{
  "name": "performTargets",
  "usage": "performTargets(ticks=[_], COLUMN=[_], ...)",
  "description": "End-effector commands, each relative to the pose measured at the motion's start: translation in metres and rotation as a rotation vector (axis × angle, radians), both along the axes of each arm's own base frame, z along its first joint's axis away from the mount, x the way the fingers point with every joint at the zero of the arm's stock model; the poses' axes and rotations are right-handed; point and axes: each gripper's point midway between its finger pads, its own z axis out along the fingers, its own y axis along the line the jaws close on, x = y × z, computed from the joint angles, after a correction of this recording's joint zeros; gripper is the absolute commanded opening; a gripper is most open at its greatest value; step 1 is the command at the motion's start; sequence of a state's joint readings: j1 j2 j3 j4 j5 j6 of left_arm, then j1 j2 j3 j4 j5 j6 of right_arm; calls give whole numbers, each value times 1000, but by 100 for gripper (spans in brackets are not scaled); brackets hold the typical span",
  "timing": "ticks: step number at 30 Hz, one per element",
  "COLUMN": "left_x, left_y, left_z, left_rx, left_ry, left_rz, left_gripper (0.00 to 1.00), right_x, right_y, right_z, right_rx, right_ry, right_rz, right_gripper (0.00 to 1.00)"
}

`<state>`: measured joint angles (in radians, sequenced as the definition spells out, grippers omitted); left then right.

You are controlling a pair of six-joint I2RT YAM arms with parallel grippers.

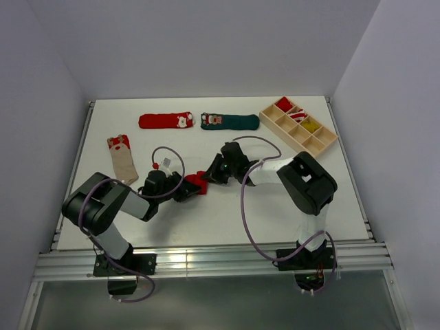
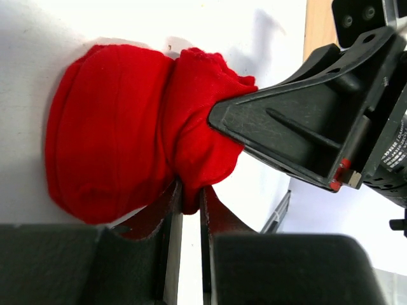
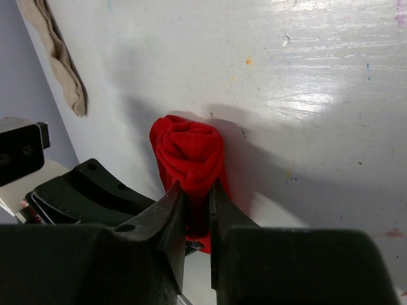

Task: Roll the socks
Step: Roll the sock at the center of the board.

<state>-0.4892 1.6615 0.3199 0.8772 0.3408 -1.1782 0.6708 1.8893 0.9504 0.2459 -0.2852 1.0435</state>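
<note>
The rolled red sock (image 1: 196, 182) lies on the tabletop (image 1: 275, 206), caught between the two hands. The left hand (image 2: 189, 190) is clamped on a fold of red cloth at the bundle's narrow waist. The right hand (image 3: 197, 190) is pinched on the same sock from the opposite side, with the coil just ahead of its fingertips.

The main risk is the roll coming undone. The cloth is soft and the loose end by the right hand looks bunched rather than tucked, so if either hand lets go early or the two pull against each other, the coil would probably spring open. The hands are also very near each other, so a small misjudged move could knock their fingers together.

The bundle is short and lumpy. Its longer dimension seems to run from one hand to the other, with the fat rolled end beyond the left hand's fingertips. Which way the cuff points cannot be told.
</note>
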Motion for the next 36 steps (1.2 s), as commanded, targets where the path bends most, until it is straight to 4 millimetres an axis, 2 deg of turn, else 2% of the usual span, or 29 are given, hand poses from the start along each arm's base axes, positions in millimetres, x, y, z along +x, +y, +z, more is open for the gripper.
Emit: performTargets(ticks=[1,2,3,7,8,10,11,13,14,17,18,19,20,21,22,23,24,26,28,30,31,36], left_x=[-16,-17,-17,-14,-13,-6,-8,-1,-1,5,2,5,8,4,9,13,4,9,4,6,6,7], left_y=[0,1,1,3,4,8,10,13,16,15,7,10,11,4,8,4,-3,-6,-12,-20,-20,-33], left_z=[-17,-17,-17,-15,-14,-5,-8,2,1,15,24,27,30,34,39,47,46,53,48,55,47,50], left_rx=[-2,-1,1,40,48,81,109,151,188,292,318,363,409,468,526,554,610,679,766,832,882,987], left_ry=[74,77,77,59,53,4,19,-38,-29,-97,-143,-167,-194,-233,-270,-312,-350,-402,-438,-484,-483,-546], left_rz=[-36,-37,-37,-36,-35,-20,-19,-1,7,23,-3,20,39,7,46,52,8,34,2,10,0,3], left_gripper=[1,1,1,8,18,27,36,48,56,68,69,71,72,73,74,75,75,74,73,73,73,70], right_x=[9,8,9,11,11,13,13,14,12,11,11,7,9,9,8,6,6,4,4,2,2,1], right_y=[13,11,10,2,-1,-6,-8,-14,-16,-23,-24,-27,-26,-27,-27,-29,-28,-28,-28,-27,-26,-26], right_z=[12,12,12,16,17,17,19,18,18,19,19,15,17,17,15,13,14,12,10,9,9,10], right_rx=[28,15,5,-60,-84,-123,-139,-177,-199,-243,-253,-279,-281,-286,-294,-304,-303,-307,-311,-310,-307,-304], right_ry=[-49,-47,-50,-68,-58,-59,-51,-41,-26,-4,4,26,25,31,38,53,53,64,72,78,77,79], right_rz=[21,19,18,17,11,1,-1,-16,-15,-36,-42,-44,-45,-47,-45,-48,-45,-42,-38,-31,-31,-25], right_gripper=[15,10,0,0,0,0,0,0,0,0,0,0,0,0,0,0,0,0,0,0,0,0])
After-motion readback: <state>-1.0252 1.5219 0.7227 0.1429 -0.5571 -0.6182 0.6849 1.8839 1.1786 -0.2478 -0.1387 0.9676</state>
